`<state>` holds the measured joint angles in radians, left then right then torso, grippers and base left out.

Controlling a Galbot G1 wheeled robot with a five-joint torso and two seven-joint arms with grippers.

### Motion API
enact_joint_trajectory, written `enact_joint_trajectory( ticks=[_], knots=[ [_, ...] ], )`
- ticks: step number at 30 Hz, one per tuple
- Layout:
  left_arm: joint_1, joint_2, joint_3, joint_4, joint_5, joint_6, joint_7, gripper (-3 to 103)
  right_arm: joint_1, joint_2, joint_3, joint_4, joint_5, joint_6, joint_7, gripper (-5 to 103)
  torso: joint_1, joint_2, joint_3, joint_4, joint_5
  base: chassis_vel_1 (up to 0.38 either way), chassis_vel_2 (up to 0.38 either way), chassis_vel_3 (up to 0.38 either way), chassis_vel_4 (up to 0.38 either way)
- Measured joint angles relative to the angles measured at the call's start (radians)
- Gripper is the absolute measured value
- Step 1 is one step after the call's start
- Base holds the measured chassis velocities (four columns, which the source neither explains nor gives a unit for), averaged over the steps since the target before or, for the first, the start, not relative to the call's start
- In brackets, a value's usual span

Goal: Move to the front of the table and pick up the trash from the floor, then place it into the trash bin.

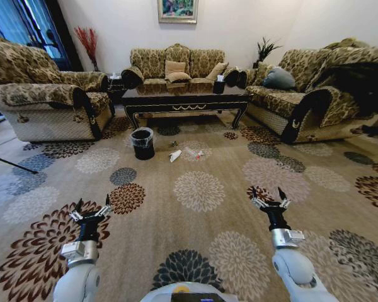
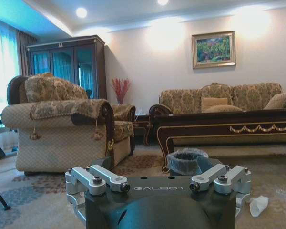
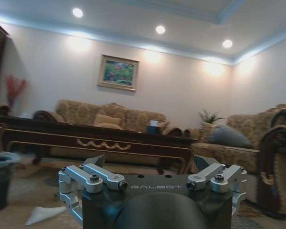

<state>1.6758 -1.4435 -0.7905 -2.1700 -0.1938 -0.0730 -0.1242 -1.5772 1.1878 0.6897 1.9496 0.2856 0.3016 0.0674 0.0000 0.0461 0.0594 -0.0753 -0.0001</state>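
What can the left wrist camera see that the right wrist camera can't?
Left wrist only: a tall glass-door cabinet and a patterned armchair beside it. Right wrist only: a potted plant and a sofa with a grey cushion. Both: the table, the trash bin, a white tissue on the floor, the framed painting, and each arm's own open gripper, left and right.

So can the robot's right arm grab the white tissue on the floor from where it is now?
Probably not yet. The white tissue lies far ahead on the carpet, near the trash bin and the table. The right gripper hangs open close to the robot. Nothing blocks the way.
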Motion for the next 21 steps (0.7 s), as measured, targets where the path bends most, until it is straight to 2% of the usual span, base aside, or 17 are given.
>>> enact_joint_trajectory(
  ticks=[6, 13, 21],
  knots=[
    [0.005, 0.009, -0.013, -0.010, -0.018, -0.001, 0.003, 100, 0.002, 0.016, -0.009, -0.015, -0.003, 0.030, -0.052, 100, 0.000, 0.002, 0.002, 0.0000, 0.0001, 0.000, 0.000, 0.000, 0.000],
    [0.008, 0.007, -0.014, -0.013, -0.020, -0.005, 0.006, 100, 0.006, 0.013, -0.009, -0.016, -0.003, 0.031, -0.056, 100, 0.000, 0.004, 0.003, 0.0000, 0.0000, -0.023, 0.028, 0.035, -0.032],
    [-0.001, 0.005, -0.009, -0.009, -0.020, -0.008, 0.008, 100, 0.009, 0.010, -0.009, -0.021, -0.004, 0.032, -0.040, 100, 0.000, 0.005, 0.004, 0.0001, 0.0001, -0.149, 0.146, 0.151, -0.136]
  ],
)
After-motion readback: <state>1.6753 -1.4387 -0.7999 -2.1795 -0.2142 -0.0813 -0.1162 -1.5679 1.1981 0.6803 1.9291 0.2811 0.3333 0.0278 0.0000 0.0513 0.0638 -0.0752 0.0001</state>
